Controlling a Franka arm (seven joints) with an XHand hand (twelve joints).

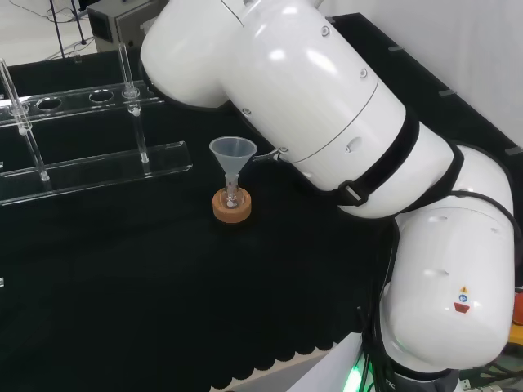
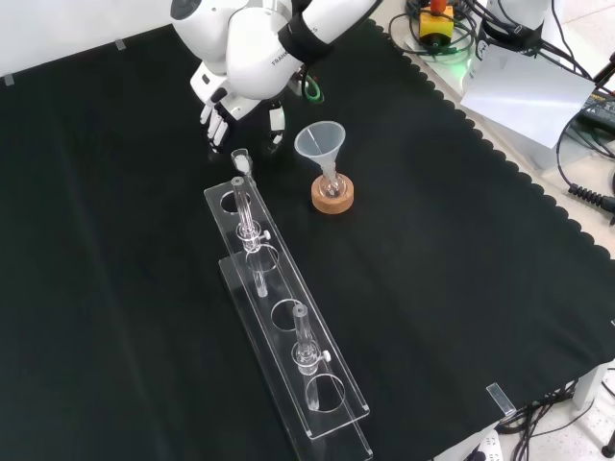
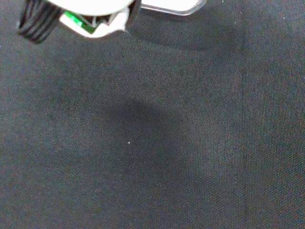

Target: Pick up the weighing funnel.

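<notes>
Nearest in the front view, a clear rack [image 2: 279,283] with 2 tubes is seen. At its far end a small clear piece, possibly the weighing funnel [image 2: 240,157], is set just below the hand [image 2: 235,106], whose fingers hang relaxed with nothing grasped. Light, slippery, fragile handling is expected, so its short stem should be pinched.

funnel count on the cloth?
1: the clear cone-shaped funnel, mouth up over the round cork ring, right of the clear rack in the front view. A small clear one may be hidden.
</notes>
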